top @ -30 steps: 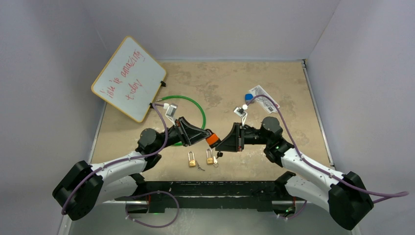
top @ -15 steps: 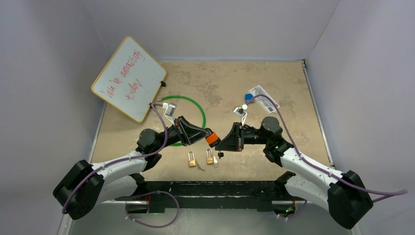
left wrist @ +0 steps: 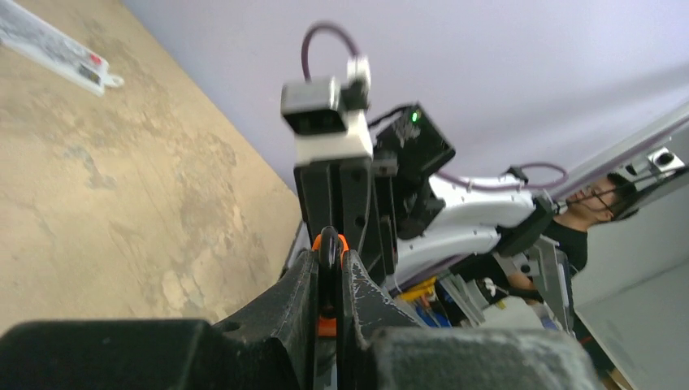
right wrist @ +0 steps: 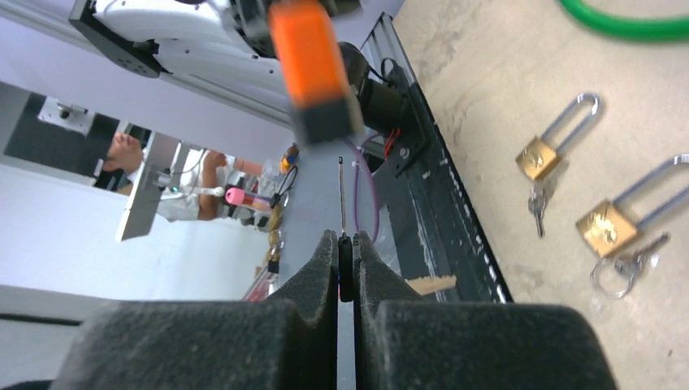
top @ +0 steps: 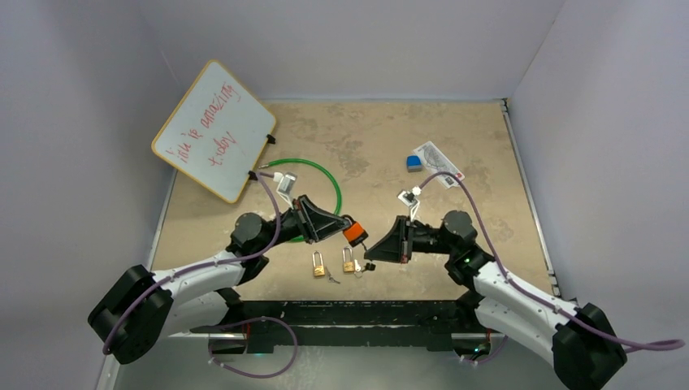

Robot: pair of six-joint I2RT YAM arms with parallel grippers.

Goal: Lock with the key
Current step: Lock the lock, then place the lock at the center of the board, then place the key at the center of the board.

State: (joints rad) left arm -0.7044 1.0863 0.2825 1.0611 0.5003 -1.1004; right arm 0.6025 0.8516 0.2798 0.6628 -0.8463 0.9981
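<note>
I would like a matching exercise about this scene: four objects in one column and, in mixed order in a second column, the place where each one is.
Things:
1. orange padlock
2. thin metal key with a dark head
3. green cable loop
4. small blue block

Places:
A. on the table, next to a white card
B. clamped in the left gripper
C. on the table, near the whiteboard
D. clamped in the right gripper

Pairs: 1-B, 2-D, 3-C, 4-A.

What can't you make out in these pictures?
Keyhole of the orange padlock: blurred in the right wrist view.
Its body: left wrist view, covered by the left gripper fingers.
Head of the key: mostly hidden by the right gripper pads.
</note>
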